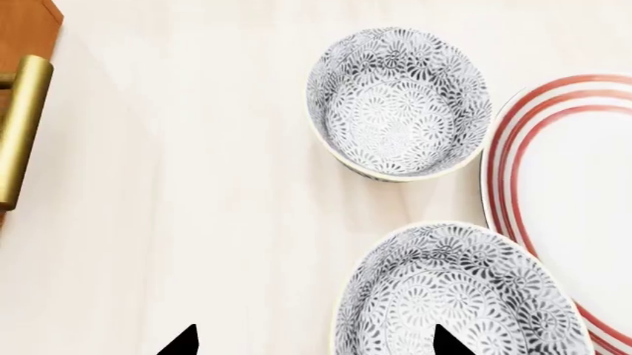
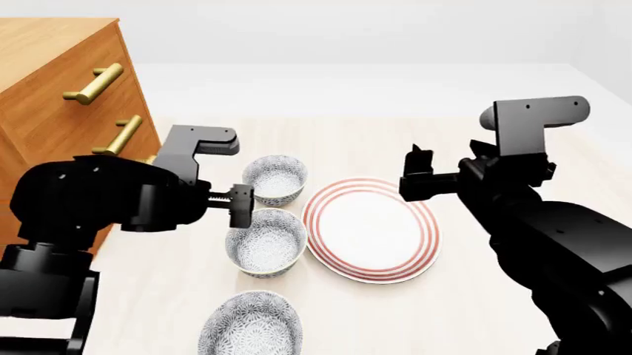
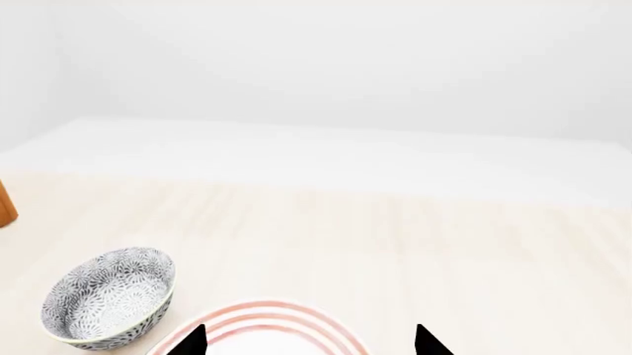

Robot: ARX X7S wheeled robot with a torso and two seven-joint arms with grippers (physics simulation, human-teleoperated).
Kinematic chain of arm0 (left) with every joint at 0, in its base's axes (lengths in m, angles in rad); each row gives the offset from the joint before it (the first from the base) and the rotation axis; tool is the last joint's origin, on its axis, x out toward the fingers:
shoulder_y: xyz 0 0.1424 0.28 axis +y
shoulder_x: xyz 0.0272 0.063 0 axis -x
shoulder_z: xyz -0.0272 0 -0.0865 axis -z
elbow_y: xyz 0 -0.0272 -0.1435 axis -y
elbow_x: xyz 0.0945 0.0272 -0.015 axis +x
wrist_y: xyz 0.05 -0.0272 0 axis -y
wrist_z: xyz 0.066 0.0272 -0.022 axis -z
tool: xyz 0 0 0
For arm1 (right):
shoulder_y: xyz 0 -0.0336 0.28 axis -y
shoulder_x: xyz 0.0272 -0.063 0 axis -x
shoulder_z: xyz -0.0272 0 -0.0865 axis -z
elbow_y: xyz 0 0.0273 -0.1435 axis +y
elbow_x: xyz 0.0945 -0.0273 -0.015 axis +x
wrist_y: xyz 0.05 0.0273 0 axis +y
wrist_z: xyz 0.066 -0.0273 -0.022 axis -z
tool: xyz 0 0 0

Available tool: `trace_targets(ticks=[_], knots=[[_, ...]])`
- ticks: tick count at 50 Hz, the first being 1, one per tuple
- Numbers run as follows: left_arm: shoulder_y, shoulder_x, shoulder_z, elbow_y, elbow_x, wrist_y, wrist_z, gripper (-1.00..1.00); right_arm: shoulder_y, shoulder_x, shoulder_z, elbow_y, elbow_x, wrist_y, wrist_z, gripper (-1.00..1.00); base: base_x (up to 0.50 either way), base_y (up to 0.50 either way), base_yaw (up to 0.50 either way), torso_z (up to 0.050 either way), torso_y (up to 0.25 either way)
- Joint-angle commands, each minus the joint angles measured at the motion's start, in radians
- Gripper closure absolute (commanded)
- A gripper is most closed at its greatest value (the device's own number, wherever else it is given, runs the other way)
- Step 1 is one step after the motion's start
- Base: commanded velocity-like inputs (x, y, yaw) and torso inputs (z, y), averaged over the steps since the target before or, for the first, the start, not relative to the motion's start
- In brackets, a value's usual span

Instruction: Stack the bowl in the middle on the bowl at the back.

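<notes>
Middle bowl (image 2: 265,248) on pale wooden tabletop (image 2: 464,288)

The bowl in the middle (image 2: 265,242) is a small, deep, round bowl with a fine grey-and-white floral pattern inside and out. It stands upright and empty on the pale desk (image 2: 474,296). The bowl at the back (image 2: 275,178) looks just the same, also upright and empty. It stands just beyond the middle one, with a narrow gap between their rims. Neither is stacked on the other.
</notes>
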State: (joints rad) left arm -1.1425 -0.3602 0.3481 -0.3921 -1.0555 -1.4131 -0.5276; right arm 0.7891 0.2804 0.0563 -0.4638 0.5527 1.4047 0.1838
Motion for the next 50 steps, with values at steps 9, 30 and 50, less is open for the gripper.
trace_targets(ticks=[9, 30, 50], knots=[[-0.005, 0.031, 0.051, -0.012, 0.024, 0.029, -0.014, -1.0, -0.034, 0.011, 0.045, -0.042, 0.027, 0.008, 0.009, -1.0, 0.0, 0.0, 0.0, 0.0, 0.0], [0.021, 0.044, 0.061, -0.02, 0.006, 0.021, -0.037, -1.0, -0.057, 0.023, 0.06, -0.045, 0.045, 0.007, 0.015, -1.0, 0.0, 0.0, 0.0, 0.0, 0.0], [0.047, 0.047, 0.059, -0.018, -0.039, -0.024, -0.068, -1.0, -0.055, 0.031, 0.062, -0.048, 0.062, 0.01, 0.026, -1.0, 0.0, 0.0, 0.0, 0.0, 0.0]])
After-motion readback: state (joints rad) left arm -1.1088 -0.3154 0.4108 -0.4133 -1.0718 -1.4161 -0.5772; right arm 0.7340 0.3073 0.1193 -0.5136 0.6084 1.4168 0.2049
